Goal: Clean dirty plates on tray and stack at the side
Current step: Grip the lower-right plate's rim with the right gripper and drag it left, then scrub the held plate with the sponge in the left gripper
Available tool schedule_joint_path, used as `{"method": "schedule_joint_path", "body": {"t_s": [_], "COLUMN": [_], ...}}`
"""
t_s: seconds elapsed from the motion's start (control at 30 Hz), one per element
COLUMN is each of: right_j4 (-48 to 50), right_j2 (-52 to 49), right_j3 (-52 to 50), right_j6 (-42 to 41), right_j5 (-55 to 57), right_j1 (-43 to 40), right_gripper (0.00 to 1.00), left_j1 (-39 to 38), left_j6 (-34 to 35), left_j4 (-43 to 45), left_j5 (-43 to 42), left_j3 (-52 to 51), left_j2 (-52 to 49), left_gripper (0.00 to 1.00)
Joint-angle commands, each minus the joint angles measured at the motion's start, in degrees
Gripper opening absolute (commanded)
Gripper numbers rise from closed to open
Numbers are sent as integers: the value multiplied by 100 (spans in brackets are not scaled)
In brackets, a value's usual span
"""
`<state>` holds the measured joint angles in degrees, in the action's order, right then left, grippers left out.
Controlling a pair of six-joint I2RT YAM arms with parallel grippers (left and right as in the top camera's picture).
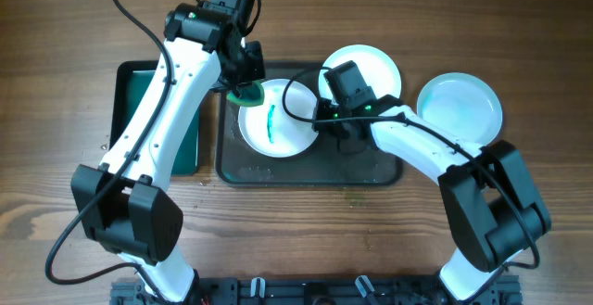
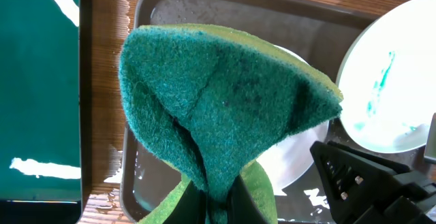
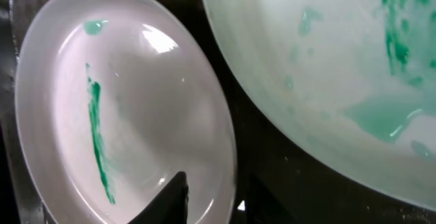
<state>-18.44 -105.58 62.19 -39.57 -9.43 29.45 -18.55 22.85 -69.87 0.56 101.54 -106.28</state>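
Observation:
A white plate (image 1: 273,120) with a teal streak lies on the left part of the dark grey tray (image 1: 310,171). My left gripper (image 1: 243,84) is shut on a green sponge (image 2: 225,108) and holds it over that plate's far left rim. My right gripper (image 1: 324,120) straddles the plate's right rim without pinching it, as the right wrist view (image 3: 211,197) shows. A second smeared plate (image 1: 371,69) sits at the tray's far right corner. It also shows in the right wrist view (image 3: 327,67). A third plate (image 1: 460,106) lies on the table to the right.
A smaller green tray (image 1: 130,110) lies left of the grey tray, under my left arm. The grey tray's surface is wet, with water drops on the wood beside it (image 2: 109,176). My two arms are close together over the tray.

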Motion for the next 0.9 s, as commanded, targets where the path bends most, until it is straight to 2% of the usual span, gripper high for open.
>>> {"method": "schedule_joint_path", "body": {"t_s": [0.0, 0.1, 0.2, 0.27, 0.53, 0.63, 0.7, 0.8, 0.83, 0.87], "right_j4": [-247, -254, -168, -170, -173, -173, -170, -170, -168, -166], "right_j2": [-348, -693, -916, -925, -925, -925, -925, -925, -925, -925], "right_j3": [452, 708, 796, 798, 798, 798, 798, 798, 798, 798], "right_j6": [520, 706, 640, 603, 514, 527, 525, 509, 509, 509], "right_j5": [-118, -291, -306, -306, -304, -306, -308, -308, -308, -308], "right_j1": [-83, -109, -111, -125, -125, -140, -140, -140, -140, -140], "right_gripper": [29, 28, 18, 4, 4, 4, 4, 4, 4, 4], "left_j1": [2, 2, 2, 0, -24, -153, -227, -328, -350, -352], "left_j6": [55, 52, 52, 52, -17, -17, -164, -1847, -2251, -2282], "left_j4": [31, 87, 225, 365, 645, 1119, 1530, 1604, 1521, 1471], "left_j5": [-162, -160, -160, -162, -422, -459, -909, -3486, -3980, -3943], "left_j3": [76, 76, 76, 76, -146, -1080, -1528, -1722, -1720, -1720], "left_j2": [7, -267, -597, -883, -2044, -2100, -2100, -2096, -2090, -2081], "left_gripper": [4, 4, 4, 4, 4, 4, 4, 4, 4, 4]}}
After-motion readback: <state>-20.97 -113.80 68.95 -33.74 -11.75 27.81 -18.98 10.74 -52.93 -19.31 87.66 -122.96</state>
